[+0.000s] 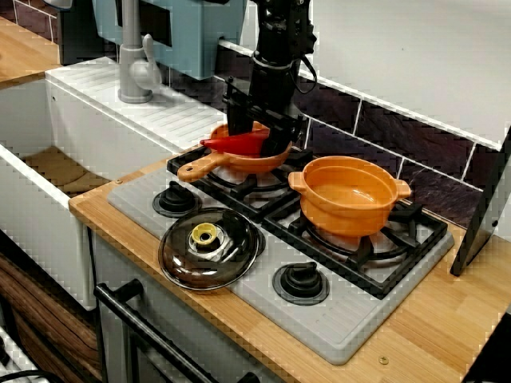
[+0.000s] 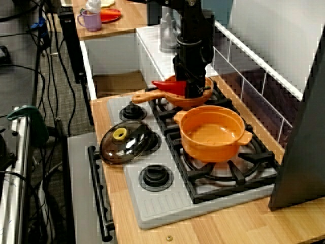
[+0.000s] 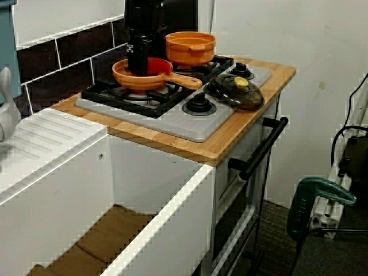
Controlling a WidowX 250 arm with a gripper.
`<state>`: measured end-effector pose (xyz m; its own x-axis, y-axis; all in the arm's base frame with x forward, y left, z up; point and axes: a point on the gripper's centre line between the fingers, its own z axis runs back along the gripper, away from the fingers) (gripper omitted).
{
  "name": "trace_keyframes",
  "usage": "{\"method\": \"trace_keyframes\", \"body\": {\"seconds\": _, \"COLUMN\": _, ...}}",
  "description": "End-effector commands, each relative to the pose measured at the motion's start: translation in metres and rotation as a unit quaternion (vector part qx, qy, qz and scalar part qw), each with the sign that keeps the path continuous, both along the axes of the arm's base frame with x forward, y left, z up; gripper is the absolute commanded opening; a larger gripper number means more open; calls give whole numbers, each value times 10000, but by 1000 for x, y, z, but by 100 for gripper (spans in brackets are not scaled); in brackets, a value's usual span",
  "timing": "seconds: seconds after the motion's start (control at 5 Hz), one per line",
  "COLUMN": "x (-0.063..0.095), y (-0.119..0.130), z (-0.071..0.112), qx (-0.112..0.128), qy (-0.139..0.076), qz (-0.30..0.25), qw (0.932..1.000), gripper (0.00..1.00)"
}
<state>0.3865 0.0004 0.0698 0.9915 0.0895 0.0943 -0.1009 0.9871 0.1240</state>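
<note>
Red piece [image 1: 231, 144], some long pointy plastic-looking thing, lies in the orange frying pan [image 1: 249, 163] on a back burner. The tool [image 1: 259, 137] is planted straight down on it, so the piece is right at the fingertips, not off to one side. Its long axis runs sideways across the pan. The wider end is tucked under the tool, and the pointed end pokes out over the pan's rim on the side toward the sink [image 1: 40, 215]. That's roughly in line with the pan's handle [image 1: 200, 168], which angles a bit more toward the front. The black fingers seem to straddle the piece, but honestly I can't tell from any of the three views whether they're pinching it or just parked around it, it's too dark down there. Going outward from the tool, an empty orange pot [image 1: 351, 209] sits on the next burner, just beside the pan on the side away from the sink, and as far as I can see they're not touching. Out in front of the tool, past the pan handle, a smoky glass lid [image 1: 209, 255] with a yellow knob rests on the grey stove [image 1: 335, 323] between two dials. The stove is set into a wooden table [image 1: 431, 335], and a grey faucet [image 1: 134, 68] stands well off beyond the pointed end.
</note>
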Motion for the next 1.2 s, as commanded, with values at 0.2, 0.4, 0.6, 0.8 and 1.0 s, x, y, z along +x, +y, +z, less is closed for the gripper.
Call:
{"method": "trace_keyframes", "body": {"seconds": 0.2, "x": 3, "y": 4, "z": 40, "qx": -183, "qy": -330, "qz": -21, "qw": 9993, "gripper": 0}}
{"method": "trace_keyframes", "body": {"seconds": 0.4, "x": 1, "y": 2, "z": 55, "qx": -283, "qy": -383, "qz": -43, "qw": 9989, "gripper": 0}}
{"method": "trace_keyframes", "body": {"seconds": 0.6, "x": -6, "y": -5, "z": 76, "qx": -410, "qy": -525, "qz": -110, "qw": 9977, "gripper": 0}}
{"method": "trace_keyframes", "body": {"seconds": 0.8, "x": -13, "y": -16, "z": 87, "qx": -481, "qy": -583, "qz": -236, "qw": 9969, "gripper": 0}}
{"method": "trace_keyframes", "body": {"seconds": 1.0, "x": -22, "y": -33, "z": 91, "qx": -461, "qy": -649, "qz": -419, "qw": 9959, "gripper": 0}}
